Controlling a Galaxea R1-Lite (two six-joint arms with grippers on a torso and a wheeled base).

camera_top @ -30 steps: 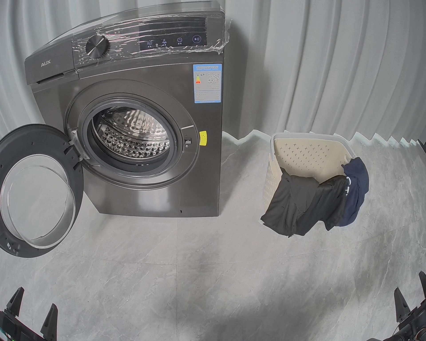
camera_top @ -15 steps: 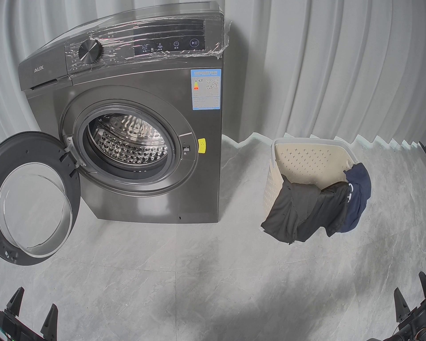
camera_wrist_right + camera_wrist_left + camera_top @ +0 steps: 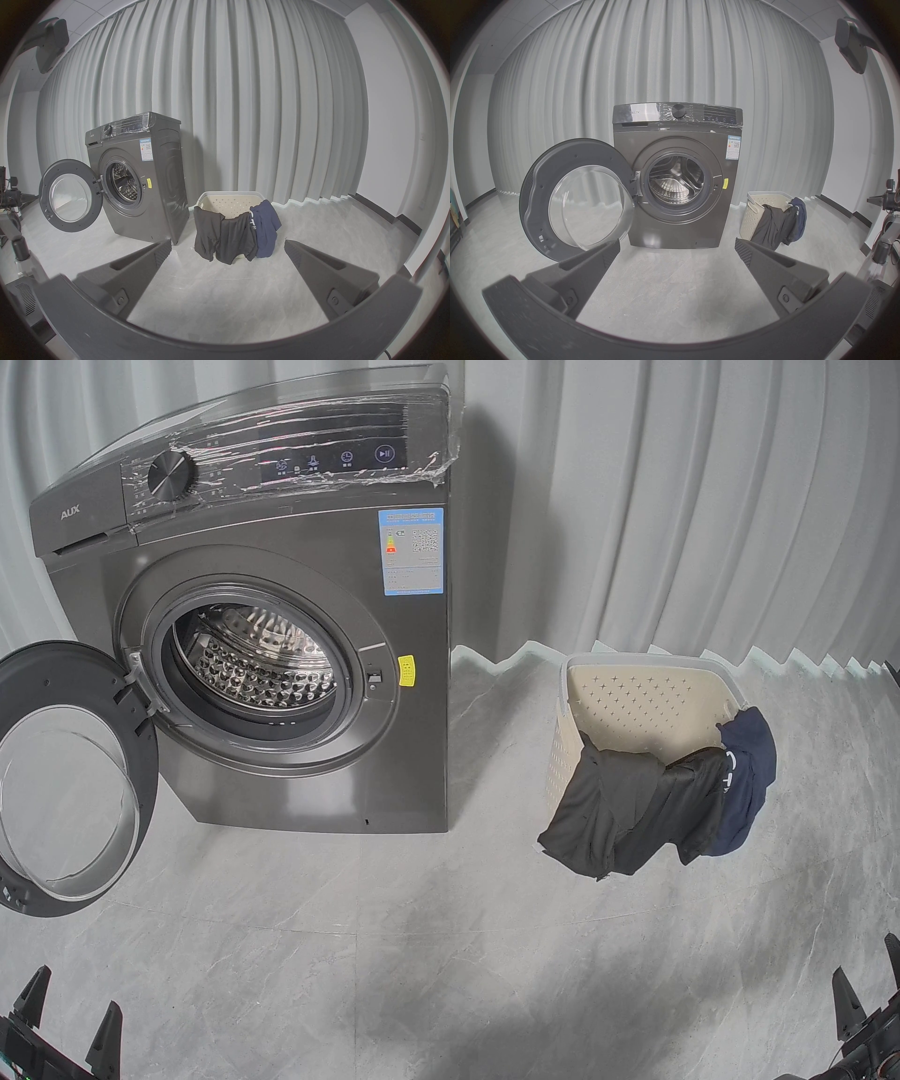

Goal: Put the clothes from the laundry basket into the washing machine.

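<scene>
Clothes (image 3: 647, 801) draped over laundry basket's (image 3: 647, 662) near rim, right of open washing machine (image 3: 281, 641)
Soft, light, floppy: best pinched at a bunched fold; left gripper (image 3: 676, 243), right gripper (image 3: 227, 243) well back, fingers wide, empty

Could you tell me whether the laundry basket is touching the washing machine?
Apart: the head view shows bare floor between laundry basket and washing machine.
</scene>
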